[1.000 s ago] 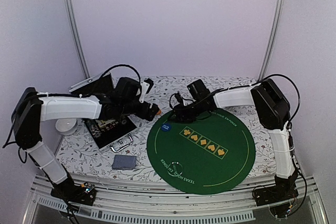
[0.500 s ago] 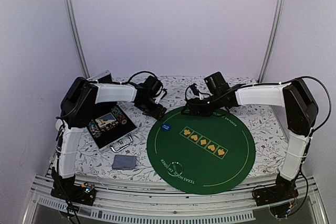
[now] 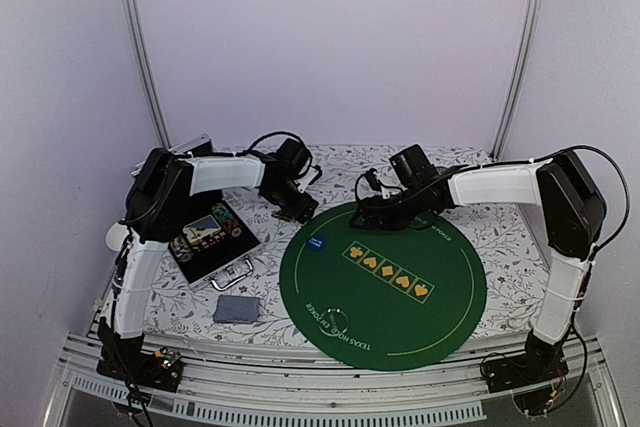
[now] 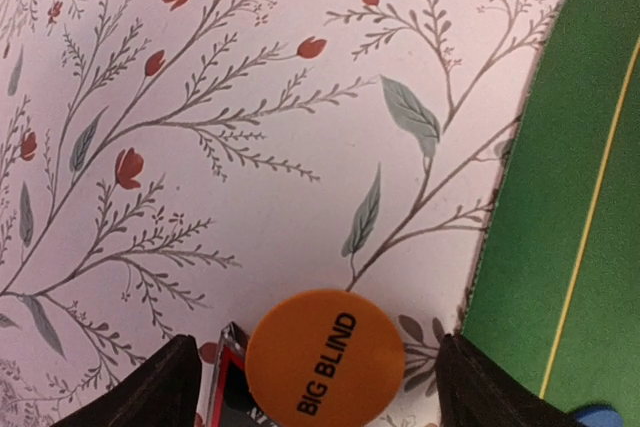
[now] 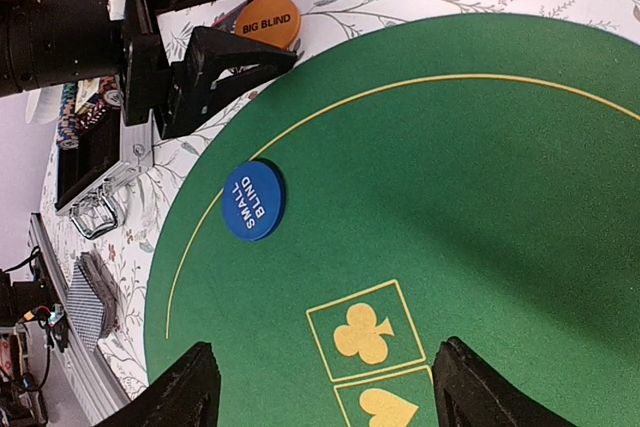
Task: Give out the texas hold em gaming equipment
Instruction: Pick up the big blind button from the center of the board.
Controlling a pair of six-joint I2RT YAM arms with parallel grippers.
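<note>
The orange disc (image 4: 325, 357) marked BIG BLIND sits on the flowered counter (image 4: 250, 147), just beside the green mat (image 4: 560, 197). We see the left end effector (image 3: 298, 211) spread wide around it, not touching it. The blue disc (image 5: 253, 200) lies on the mat. The right end effector (image 5: 325, 357) hangs released above the mat, holding nothing.

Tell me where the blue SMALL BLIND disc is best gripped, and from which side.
Probably by its rim, on two opposite edges, coming straight down from above. The blue disc lies flat, lettering up, on the green mat, so only its thin edge offers a hold, and nothing crowds it.
</note>
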